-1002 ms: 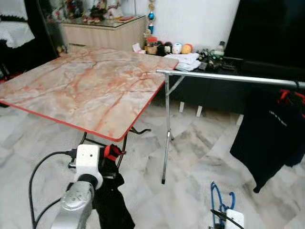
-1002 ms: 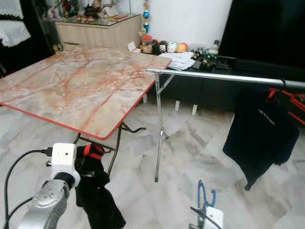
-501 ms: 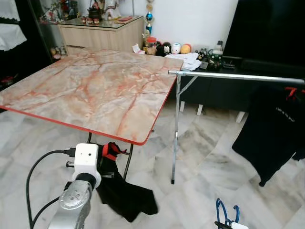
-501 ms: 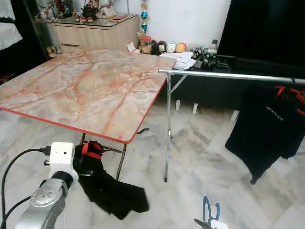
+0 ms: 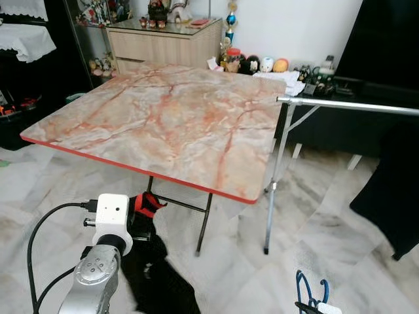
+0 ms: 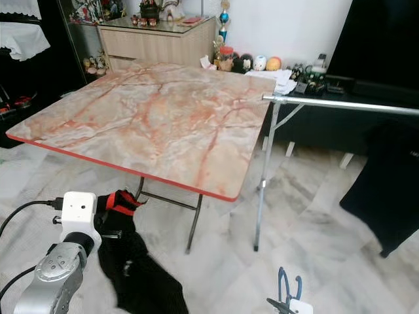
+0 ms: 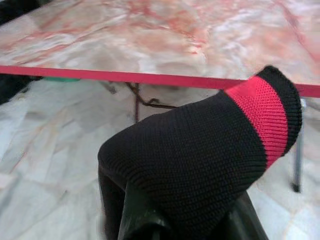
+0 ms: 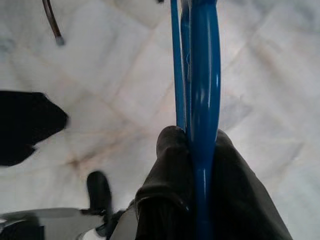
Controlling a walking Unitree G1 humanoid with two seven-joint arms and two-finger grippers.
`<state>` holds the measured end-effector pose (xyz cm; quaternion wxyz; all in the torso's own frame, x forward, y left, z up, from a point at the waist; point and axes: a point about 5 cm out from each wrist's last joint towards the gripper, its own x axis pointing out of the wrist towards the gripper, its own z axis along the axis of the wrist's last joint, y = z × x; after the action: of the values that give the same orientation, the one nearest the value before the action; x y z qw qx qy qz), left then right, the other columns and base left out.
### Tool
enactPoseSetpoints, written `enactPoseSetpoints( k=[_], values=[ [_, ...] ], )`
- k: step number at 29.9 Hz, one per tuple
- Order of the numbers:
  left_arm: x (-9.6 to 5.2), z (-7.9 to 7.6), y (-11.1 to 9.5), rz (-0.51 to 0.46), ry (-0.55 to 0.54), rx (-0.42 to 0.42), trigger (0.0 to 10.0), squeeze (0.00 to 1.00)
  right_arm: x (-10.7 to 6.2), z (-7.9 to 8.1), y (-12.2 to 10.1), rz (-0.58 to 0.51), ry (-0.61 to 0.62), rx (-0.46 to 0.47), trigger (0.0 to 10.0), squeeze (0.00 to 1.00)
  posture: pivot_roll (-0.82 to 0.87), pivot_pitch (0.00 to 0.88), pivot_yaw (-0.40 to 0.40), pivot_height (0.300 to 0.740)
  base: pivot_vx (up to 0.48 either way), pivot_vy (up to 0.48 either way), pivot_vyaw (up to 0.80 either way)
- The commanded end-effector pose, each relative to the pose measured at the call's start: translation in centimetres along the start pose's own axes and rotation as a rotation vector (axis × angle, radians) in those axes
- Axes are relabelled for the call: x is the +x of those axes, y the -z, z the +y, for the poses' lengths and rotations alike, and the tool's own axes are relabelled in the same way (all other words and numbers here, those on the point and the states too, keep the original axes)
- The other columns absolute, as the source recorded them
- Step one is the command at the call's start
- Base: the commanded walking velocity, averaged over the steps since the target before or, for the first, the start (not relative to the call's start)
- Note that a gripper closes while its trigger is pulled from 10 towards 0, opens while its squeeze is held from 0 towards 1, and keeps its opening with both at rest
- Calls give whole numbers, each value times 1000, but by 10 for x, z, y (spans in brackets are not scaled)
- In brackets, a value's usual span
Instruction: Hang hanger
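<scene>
My right gripper [image 8: 192,150] is clamped on the blue hanger [image 8: 200,75], low by the marble floor [image 5: 327,229]. My left gripper [image 7: 190,220] pinches a black garment [image 7: 200,150] with a red band below the counter [image 5: 170,124]. A rail [image 5: 347,104] stands right.

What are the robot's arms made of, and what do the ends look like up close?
The left arm is a rounded silver metal tube ending in a white boxy wrist block with a small lens hole, and a black cable loops from its side. The right arm's white wrist block peeks in at the bottom edge. The fingers are long, smooth and glossy black.
</scene>
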<state>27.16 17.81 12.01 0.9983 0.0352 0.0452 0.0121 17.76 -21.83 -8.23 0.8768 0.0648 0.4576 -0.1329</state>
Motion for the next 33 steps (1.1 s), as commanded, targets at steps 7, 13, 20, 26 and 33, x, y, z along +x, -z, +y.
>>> enactPoseSetpoints(
  k=[7,13,20,26,33],
  values=[
    [-4,3,-19,-101,2,-23,10000,0,3,6,-18,-39,-14,-34,10000,0,204,0,-4,740,0,0,0],
    [-4,0,-19,-105,14,-18,10000,0,3,3,-43,-142,1,-179,10000,0,195,0,-2,740,0,0,0],
    [-5,-3,-20,-115,24,-12,10000,0,-3,-24,-33,-212,67,-251,10000,0,188,0,-9,740,0,0,0],
    [-3,-3,-26,-155,15,-15,10000,0,-2,-20,-29,-189,56,-196,10000,0,183,0,-2,740,0,0,0],
    [-2,3,-29,-169,7,-4,10000,0,-1,12,-22,-180,-15,-185,10000,0,185,0,10,740,179,0,0]
  ],
)
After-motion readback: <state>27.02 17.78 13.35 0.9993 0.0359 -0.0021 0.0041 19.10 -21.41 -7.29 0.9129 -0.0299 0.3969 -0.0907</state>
